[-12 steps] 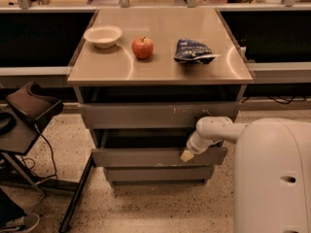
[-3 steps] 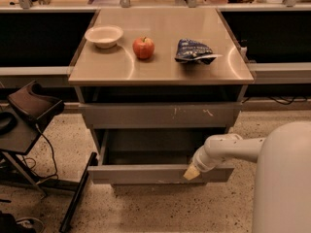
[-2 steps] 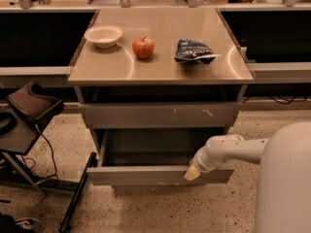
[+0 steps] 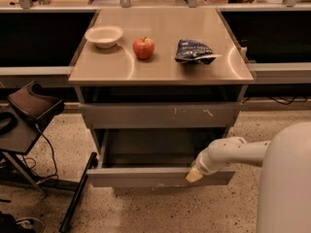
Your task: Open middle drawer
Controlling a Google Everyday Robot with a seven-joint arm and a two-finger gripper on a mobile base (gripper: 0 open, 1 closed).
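grey metal middle drawer (image 4: 146, 177), wide and shallow, juts out beneath the beige tabletop (image 4: 160, 68); pale jaws touch its front's right end, clamped or not i cannot tell; any pull runs square to that front.

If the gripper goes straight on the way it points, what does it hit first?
Probably the middle drawer, at its front panel's top edge, where the gripper sits; depth unclear.

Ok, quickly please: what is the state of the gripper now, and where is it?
Gripper: at the top edge of the middle drawer front, near its right end; whether it is open or shut cannot be told.
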